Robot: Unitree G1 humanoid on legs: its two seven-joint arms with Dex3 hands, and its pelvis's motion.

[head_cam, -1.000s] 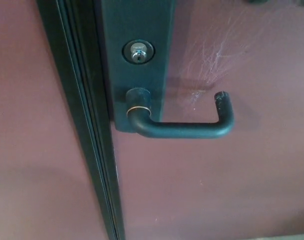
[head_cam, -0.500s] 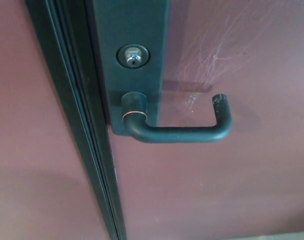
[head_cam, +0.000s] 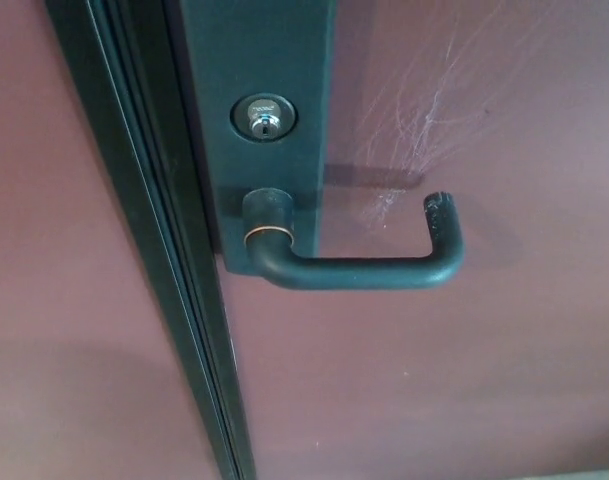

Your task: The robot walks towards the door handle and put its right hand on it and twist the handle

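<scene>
With neither hand in view, so their state cannot be told, the approach looks done: next, the right hand must reach the level door handle [head_cam: 364,272] below the keyhole [head_cam: 263,118].

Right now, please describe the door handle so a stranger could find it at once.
On the reddish-brown door, a dark vertical plate runs beside the frame. The door handle sits at its lower end, below the silver keyhole: a black lever reaching right, its tip bent back toward the door.

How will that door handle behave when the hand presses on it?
The door handle looks like stiff metal, so it should pivot at its collar rather than bend. Its matte surface probably grips well, and the bent-back tip may stop sliding off.
</scene>
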